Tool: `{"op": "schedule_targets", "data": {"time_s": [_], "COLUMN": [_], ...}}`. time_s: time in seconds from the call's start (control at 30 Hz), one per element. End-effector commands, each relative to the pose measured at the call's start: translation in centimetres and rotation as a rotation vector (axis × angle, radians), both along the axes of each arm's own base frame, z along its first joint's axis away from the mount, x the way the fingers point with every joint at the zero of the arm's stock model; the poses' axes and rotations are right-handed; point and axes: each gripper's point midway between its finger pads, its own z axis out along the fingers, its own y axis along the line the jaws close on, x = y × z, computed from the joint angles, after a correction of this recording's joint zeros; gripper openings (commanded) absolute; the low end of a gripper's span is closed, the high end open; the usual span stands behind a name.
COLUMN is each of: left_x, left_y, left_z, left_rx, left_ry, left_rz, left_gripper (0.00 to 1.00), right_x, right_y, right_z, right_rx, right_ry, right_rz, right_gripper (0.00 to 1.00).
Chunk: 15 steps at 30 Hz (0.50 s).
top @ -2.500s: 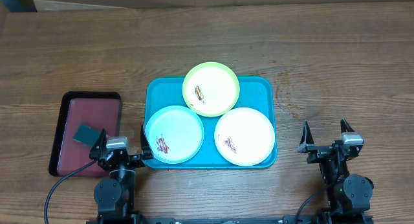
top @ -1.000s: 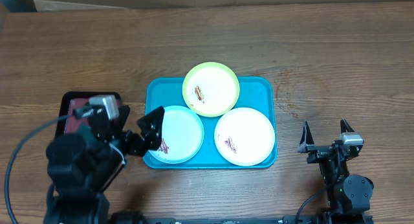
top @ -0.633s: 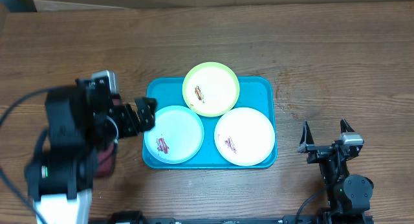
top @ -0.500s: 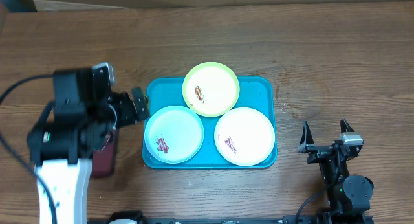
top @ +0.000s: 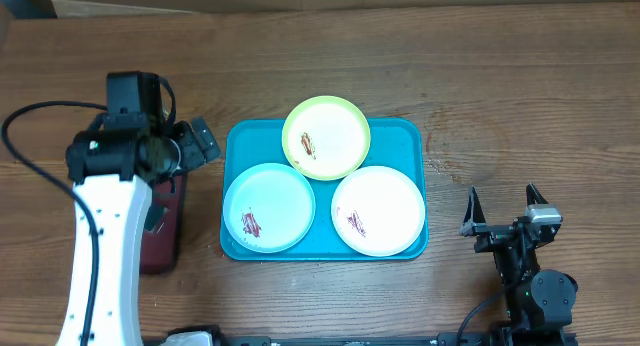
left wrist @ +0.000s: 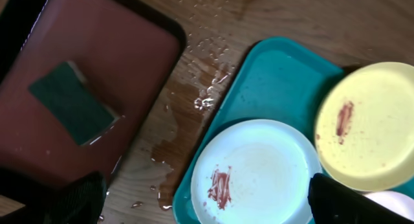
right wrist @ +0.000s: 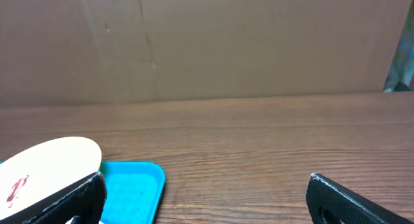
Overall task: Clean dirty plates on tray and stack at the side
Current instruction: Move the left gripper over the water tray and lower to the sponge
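left pincer gapes empty above the wet worktop between the red tray (green sponge inside) and the blue tray holding the smeared green plate, blue plate and white plate; right pincer, open too, sits apart.

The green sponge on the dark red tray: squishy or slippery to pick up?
Probably soft and light: the green rectangular sponge looks thin and flat. Possibly wet and slick, since water droplets glisten on the wood beside the dark red tray.
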Motion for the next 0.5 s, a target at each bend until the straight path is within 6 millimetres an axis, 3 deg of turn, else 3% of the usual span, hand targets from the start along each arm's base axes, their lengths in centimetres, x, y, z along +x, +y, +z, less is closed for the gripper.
{"op": "schedule_targets", "data": {"time_s": [0.0, 0.47], "left_x": [0.7, -0.6], "left_y": [1.9, 9.3], "left_z": [-1.5, -10.3], "left_rx": [0.005, -0.061], "left_ry": [0.047, 0.323], "left_rz": [0.117, 0.359], "left_gripper": [1.0, 1.0], "right_x": [0.0, 0.0], "right_y": [-0.2, -0.2], "right_z": [-0.2, -0.2], "right_rx": [0.004, 0.004], "right_ry": [-0.003, -0.003], "right_rz": [-0.008, -0.008], "right_gripper": [1.0, 1.0]}}
